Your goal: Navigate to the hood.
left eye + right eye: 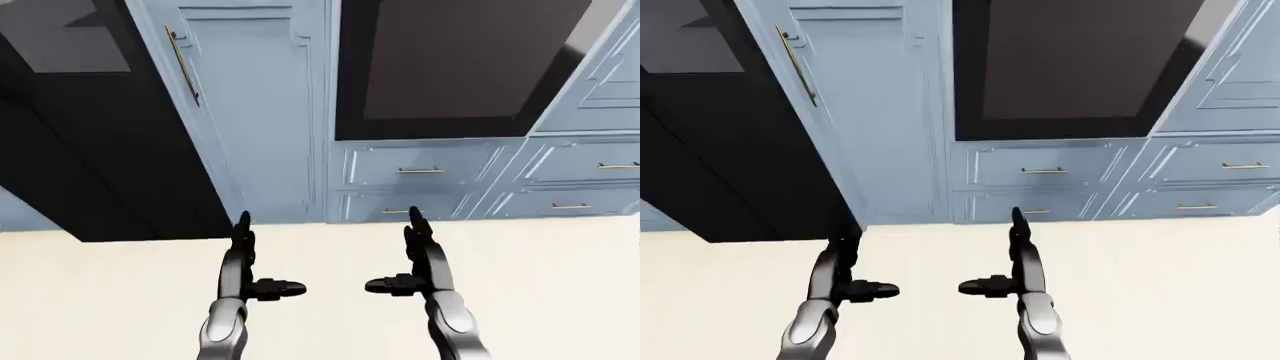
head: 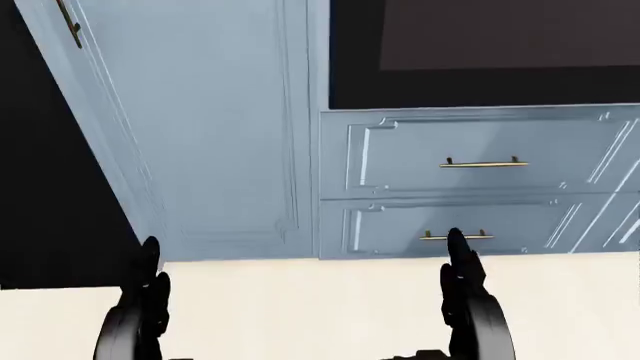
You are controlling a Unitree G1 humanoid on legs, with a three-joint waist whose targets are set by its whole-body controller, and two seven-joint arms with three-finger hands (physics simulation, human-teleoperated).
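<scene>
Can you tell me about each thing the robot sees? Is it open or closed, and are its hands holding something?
Tall blue cupboard door: closed.
Upper drawer: closed.
Lower drawer: closed.
Black oven door: closed.
Black fridge: closed, as far as shows.
Left hand: open, holding nothing.
Right hand: open, holding nothing.
Hood: not in view.

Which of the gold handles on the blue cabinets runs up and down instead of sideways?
The long gold handle on the tall blue door, upper left in the left-eye view. The drawer handles are short and horizontal.
</scene>
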